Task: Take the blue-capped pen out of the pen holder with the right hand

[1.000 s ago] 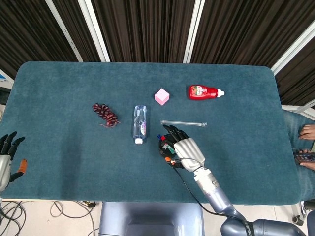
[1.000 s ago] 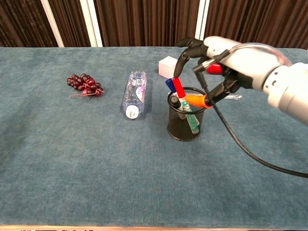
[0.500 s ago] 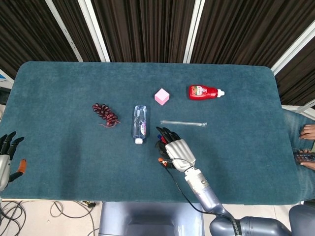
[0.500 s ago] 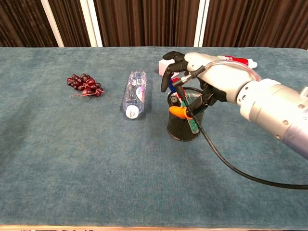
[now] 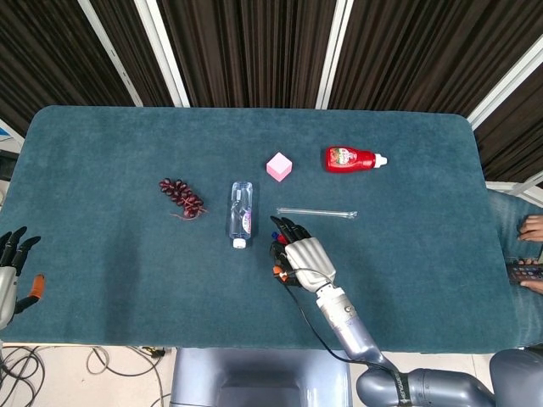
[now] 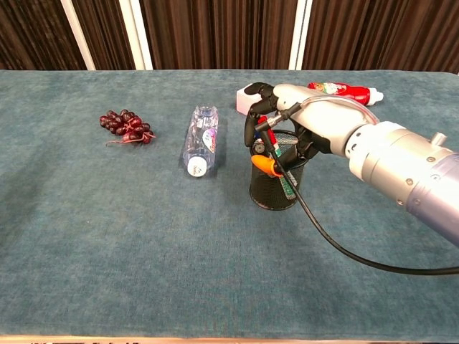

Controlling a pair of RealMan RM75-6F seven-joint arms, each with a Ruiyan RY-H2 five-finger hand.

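Observation:
A black mesh pen holder (image 6: 270, 190) stands mid-table with several pens in it. My right hand (image 6: 287, 123) hangs over its top, fingers (image 6: 250, 127) curled down on the far-left side of the pens and the orange-tipped thumb in front of the rim. A red-capped pen (image 6: 263, 122) pokes up between the fingers. Only a sliver of the blue-capped pen (image 6: 257, 135) shows behind them, and whether it is pinched is hidden. From the head camera the right hand (image 5: 299, 259) covers the holder. My left hand (image 5: 10, 273) hovers over the table's near left edge, fingers apart, holding nothing.
A clear water bottle (image 5: 241, 212) lies just left of the holder, dark grapes (image 5: 181, 197) further left. Behind the holder are a clear rod (image 5: 316, 213), a pink cube (image 5: 279, 166) and a red squeeze bottle (image 5: 349, 158). A person's hand (image 5: 531, 227) shows at the right edge.
My right hand has moved left and down from beside the holder to directly over the pens, and its fingers now drape over the caps. The left hand has stayed put.

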